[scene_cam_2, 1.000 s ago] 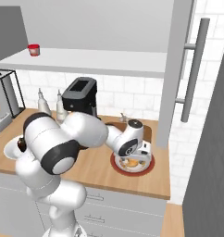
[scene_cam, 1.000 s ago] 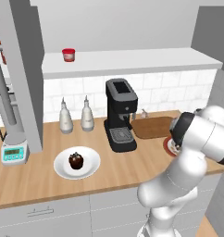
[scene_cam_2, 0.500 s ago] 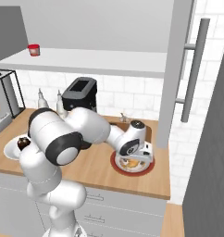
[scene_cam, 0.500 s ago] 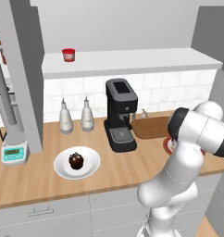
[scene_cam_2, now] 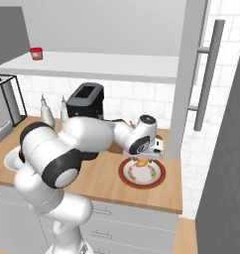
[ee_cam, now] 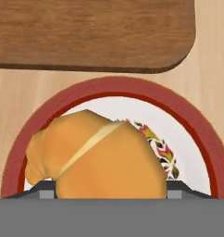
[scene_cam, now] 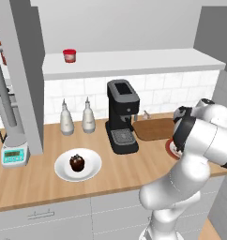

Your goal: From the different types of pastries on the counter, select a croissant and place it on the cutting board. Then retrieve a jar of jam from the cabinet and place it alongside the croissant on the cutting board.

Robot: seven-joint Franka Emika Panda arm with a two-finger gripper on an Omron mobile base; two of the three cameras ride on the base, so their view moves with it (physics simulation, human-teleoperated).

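The golden croissant is held above a round red-rimmed plate on the wooden counter. My gripper is over it, shut on the croissant, with one dark fingertip pressed against each side. Just beyond the plate lies the bare brown cutting board. The red jar of jam stands on the cabinet's white shelf, far left. A dark muffin sits on a white plate.
A black coffee machine stands left of the board. Two grey-white bottles stand against the tiled wall. A small scale sits at the counter's left end. A tall grey panel with a bar handle rises to the right.
The fingers have drawn in from wide open to the croissant's sides. My arm's elbow has shifted slightly; the croissant has risen off the plate, while plate and board stay put.
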